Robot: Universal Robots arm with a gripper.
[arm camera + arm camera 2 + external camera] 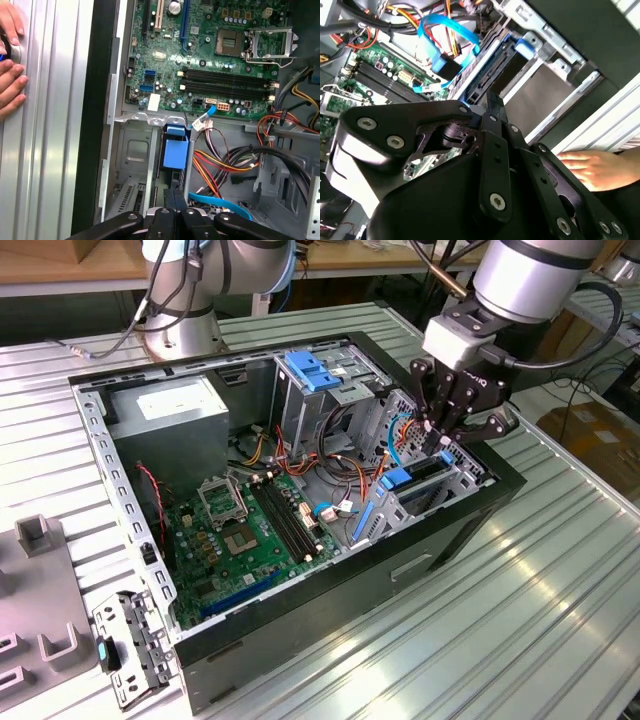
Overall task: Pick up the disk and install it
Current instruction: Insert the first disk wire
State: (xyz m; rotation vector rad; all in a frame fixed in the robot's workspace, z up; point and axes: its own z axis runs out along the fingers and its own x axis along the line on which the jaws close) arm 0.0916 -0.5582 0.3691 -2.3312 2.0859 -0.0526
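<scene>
**Q:** Layout, largest first?
**A:** Ribbed metal bench (560, 570). An open computer case (330, 610) lies on it with the motherboard (250, 530) facing up. The drive cage (455, 480) sits at the exterior view's right end of the case.

**Q:** Where is the disk?
**A:** The disk (176, 152) stands on edge in a cage slot, its blue rail tab showing. It looks largely in; I cannot tell if it is latched.

**Q:** Gripper?
**A:** The gripper (175, 192) is directly over the disk's edge. The fingers (170, 200) are closed together with nothing between them. Touching or just off: cannot tell.

**Q:** Risks?
**A:** Judgement only. Narrow tips could slip off the thin edge, and an off-square push would jam the rails. The blue data cable (445, 30) and orange wires (217, 162) lie just beside the slot and could be pinched. A person's hand (10, 60) rests on the bench near the case wall, close to the arm.
</scene>
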